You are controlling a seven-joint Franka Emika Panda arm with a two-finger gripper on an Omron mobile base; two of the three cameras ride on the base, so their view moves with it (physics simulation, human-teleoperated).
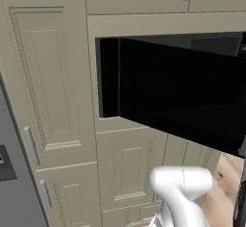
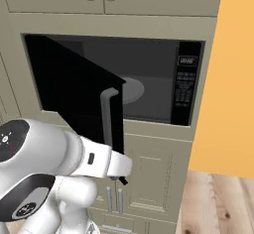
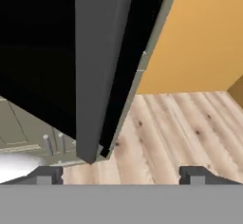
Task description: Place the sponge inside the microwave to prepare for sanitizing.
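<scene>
The microwave (image 2: 149, 79) stands with its door (image 2: 79, 94) swung out about halfway, the handle (image 2: 106, 116) on the free edge, so the step in hand looks like opening up, with nothing loaded yet; the grey cavity and round turntable (image 2: 131, 89) lie bare, the button panel (image 2: 184, 87) on the right. The claw (image 3: 122, 173) is spread wide with nothing between its tips, hanging low below the door's bottom corner over the wood floor (image 3: 175, 128); its fingertips (image 3: 45, 174) sit well apart. The sponge is nowhere to be seen, so where it lies, which way it points and how its long axis runs cannot be told. Next, I judge, the arm must find and fetch it, then carry it past the door's edge onto the turntable.
</scene>
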